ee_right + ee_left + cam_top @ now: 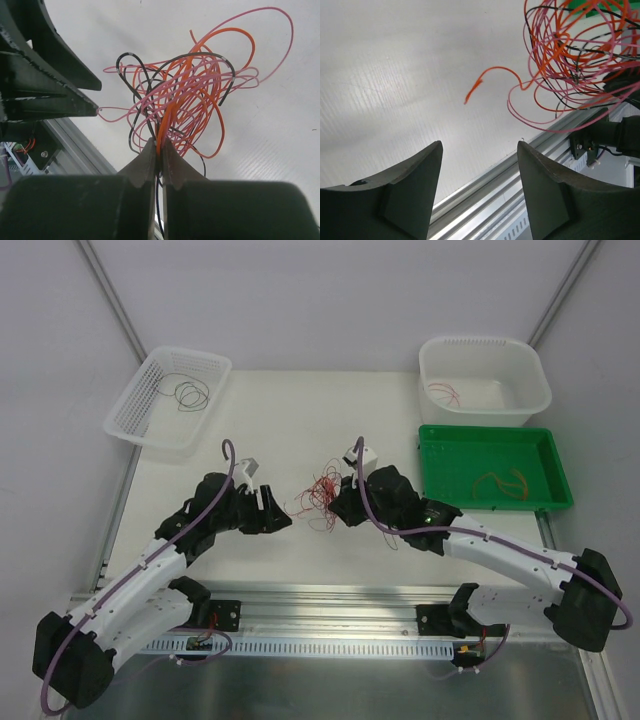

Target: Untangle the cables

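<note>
My right fingers (146,162) are pinched closed on the cables (185,95), a tangle mid-desk (290,420). My left fingers (410,175) stand apart, holding nothing, with the tangle at their one o'clock. A green tray (495,445) lies at the tangle's three o'clock.

No text, label, brand, number or sign can be read in any of the three views
</note>
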Controlling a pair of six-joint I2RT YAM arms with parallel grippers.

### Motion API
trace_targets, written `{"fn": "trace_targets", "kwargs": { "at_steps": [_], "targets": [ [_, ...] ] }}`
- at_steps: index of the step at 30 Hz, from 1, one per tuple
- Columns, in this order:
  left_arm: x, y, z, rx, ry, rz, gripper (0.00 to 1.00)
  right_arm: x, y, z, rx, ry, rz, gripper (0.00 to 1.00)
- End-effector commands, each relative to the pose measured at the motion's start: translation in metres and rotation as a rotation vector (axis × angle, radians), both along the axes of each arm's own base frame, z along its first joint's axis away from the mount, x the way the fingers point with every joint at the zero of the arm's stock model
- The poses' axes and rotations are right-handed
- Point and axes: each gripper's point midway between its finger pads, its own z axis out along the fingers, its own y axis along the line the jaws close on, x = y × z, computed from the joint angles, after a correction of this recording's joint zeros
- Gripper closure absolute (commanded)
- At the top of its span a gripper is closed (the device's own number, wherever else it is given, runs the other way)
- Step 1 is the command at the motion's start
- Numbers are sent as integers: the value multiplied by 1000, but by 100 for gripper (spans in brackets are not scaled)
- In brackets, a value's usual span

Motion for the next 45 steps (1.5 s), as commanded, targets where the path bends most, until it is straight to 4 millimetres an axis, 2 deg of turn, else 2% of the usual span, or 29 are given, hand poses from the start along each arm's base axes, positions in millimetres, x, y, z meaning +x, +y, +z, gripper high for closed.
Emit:
{"fn": "trace_targets", "kwargs": {
  "at_steps": [1,3,10,13,18,23,28,39,45],
  "targets": [
    [16,-13,27,-107,-145,4,39,-6,-1,28,27,-36,44,99],
    [16,-23,35,-138,-192,-40,40,-12,0,32,34,-30,77,99],
    [24,-47,49,-169,-288,-78,46,-11,-4,45,58,-59,63,99],
    [29,-53,48,-178,-302,-81,50,-11,-4,46,61,-60,63,99],
    [28,-62,26,-166,-256,-82,54,-5,-7,47,55,-73,26,99],
    [28,-73,20,-196,-257,-58,57,-2,-7,46,60,-73,8,99],
    [36,-73,22,-240,-272,18,65,0,-8,43,59,-71,-11,99],
    [33,-77,40,-368,-275,75,63,4,-9,35,60,-56,-51,99],
    [38,-80,34,-354,-260,88,64,5,-9,35,75,-50,-62,99]
  ]
}}
